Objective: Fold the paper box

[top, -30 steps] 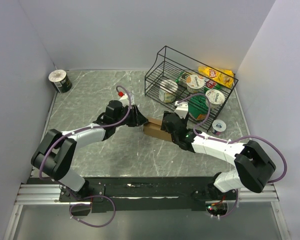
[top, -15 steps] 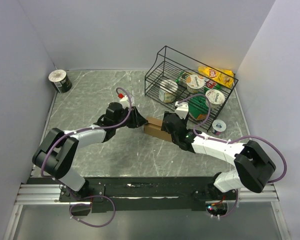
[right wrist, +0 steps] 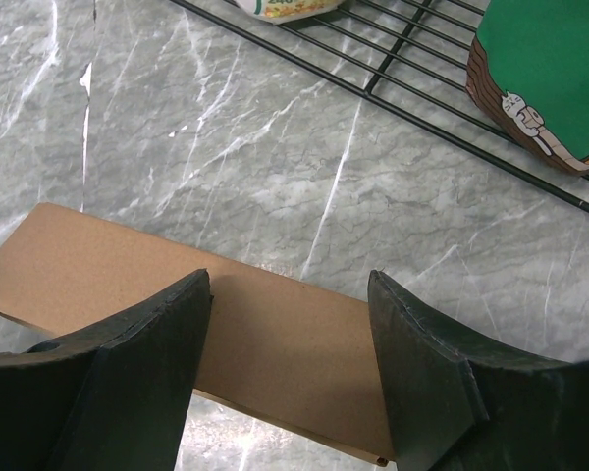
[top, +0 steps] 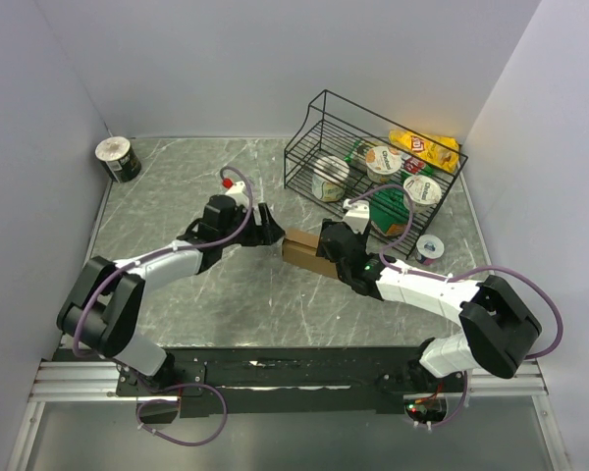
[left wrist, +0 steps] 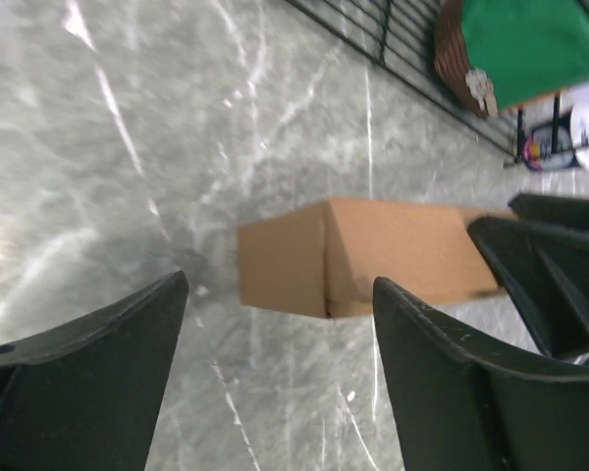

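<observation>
The paper box (top: 299, 251) is a small closed brown cardboard box held up above the grey marble table, just in front of the wire basket. My left gripper (top: 272, 234) is open just left of the box's left end and does not touch it; in the left wrist view the box (left wrist: 358, 257) lies beyond my spread fingers (left wrist: 118, 353). My right gripper (top: 326, 245) holds the box by its right half. In the right wrist view its two fingertips (right wrist: 167, 324) grip the box between them. The right fingers (left wrist: 550, 275) also show at the box's far end.
A black wire basket (top: 373, 162) behind the box holds yogurt cups, a yellow snack bag and a green-topped packet (right wrist: 550, 69). A small cup (top: 430, 245) lies right of it. A dark can (top: 118, 159) stands in the far left corner. Walls close three sides.
My left gripper has opened wide and drawn back a little to the left, away from the box's end. The right gripper and the box have stayed in place.
</observation>
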You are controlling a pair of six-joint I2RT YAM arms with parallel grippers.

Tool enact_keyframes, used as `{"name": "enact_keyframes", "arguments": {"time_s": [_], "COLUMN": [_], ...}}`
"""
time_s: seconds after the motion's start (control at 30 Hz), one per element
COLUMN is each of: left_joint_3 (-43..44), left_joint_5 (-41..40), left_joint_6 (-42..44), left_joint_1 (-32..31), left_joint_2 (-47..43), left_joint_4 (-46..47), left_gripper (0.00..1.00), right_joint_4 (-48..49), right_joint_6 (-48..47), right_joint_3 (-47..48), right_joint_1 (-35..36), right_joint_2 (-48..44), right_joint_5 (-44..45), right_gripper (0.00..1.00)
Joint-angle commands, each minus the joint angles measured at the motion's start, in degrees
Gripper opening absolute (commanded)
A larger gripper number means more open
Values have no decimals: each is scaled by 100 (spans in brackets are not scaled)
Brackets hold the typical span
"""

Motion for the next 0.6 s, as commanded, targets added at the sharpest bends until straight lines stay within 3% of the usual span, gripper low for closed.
{"name": "enact_keyframes", "arguments": {"time_s": [0.0,0.17,0.57], "left_joint_3": [195,133,239], "left_joint_5": [-10,921,1686], "left_joint_6": [46,-393,-816], "left_joint_1": [317,485,476], "left_joint_2": [-181,240,996], "left_joint_4": [49,752,1430], "left_gripper": [84,88,85], "right_joint_4": [-686,-668,-686], "right_joint_6": [25,-19,-28], "right_joint_3": [-291,-291,-256], "right_joint_1": [53,53,53], "right_joint_2": [184,201,263], "right_joint_5": [-375,-437,-454], "right_gripper": [71,71,72]}}
